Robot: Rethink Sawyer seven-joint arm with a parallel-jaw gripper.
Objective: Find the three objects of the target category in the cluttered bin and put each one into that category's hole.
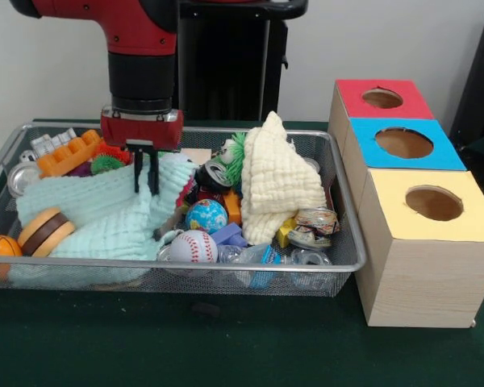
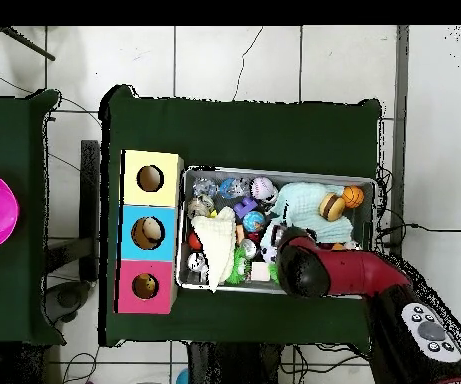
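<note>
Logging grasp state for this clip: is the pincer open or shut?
Shut. In the front view the pincer has its two dark fingers closed on a fold of the mint cloth.

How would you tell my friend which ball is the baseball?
Look in the wire bin, along its front rim, near the middle. The baseball is white with red stitching, just below the blue globe ball. Another ball, an orange basketball, sits at the left corner.

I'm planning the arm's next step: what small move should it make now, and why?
Probably keep the fingers shut on the mint cloth and draw it to the right. The gripper already holds it, fingers shut, and the cloth covers much of the bin, likely hiding toys underneath.
</note>
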